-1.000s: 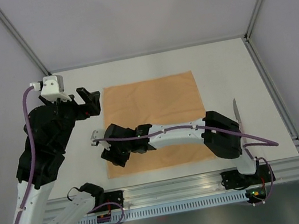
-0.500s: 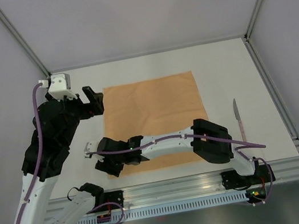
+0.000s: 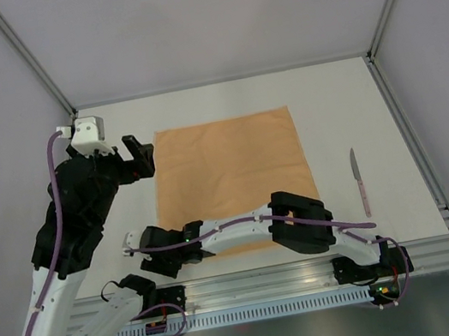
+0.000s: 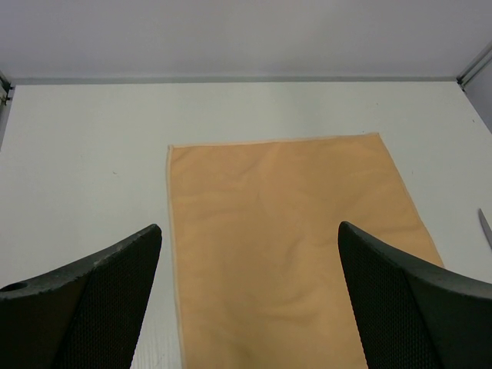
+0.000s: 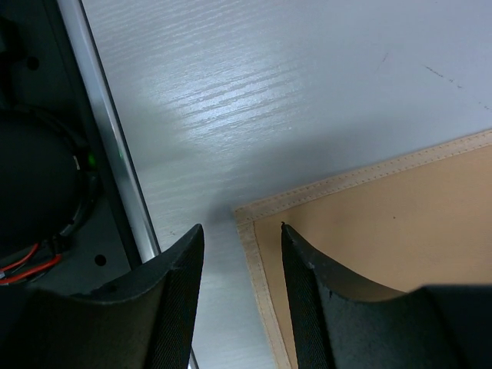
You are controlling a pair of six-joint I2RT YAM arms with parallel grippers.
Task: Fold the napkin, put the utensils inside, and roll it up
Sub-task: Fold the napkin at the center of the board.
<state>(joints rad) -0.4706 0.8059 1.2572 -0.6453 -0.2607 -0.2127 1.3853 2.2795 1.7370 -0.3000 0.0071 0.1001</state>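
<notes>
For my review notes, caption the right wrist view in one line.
Right hand straddles a stitched corner of the napkin, fingers apart, cloth flat and not yet gripped.

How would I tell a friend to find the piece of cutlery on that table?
Start at the white table and find the big peach napkin in its middle. To its right, lying apart on bare white, is the cutlery piece: thin, straight and pinkish-grey, unlike the broad soft cloth.

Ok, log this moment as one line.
napkin: flat, unfolded | utensil: on table, right of napkin, apart | left gripper: open, high above table | right gripper: open, at near-left corner
</notes>
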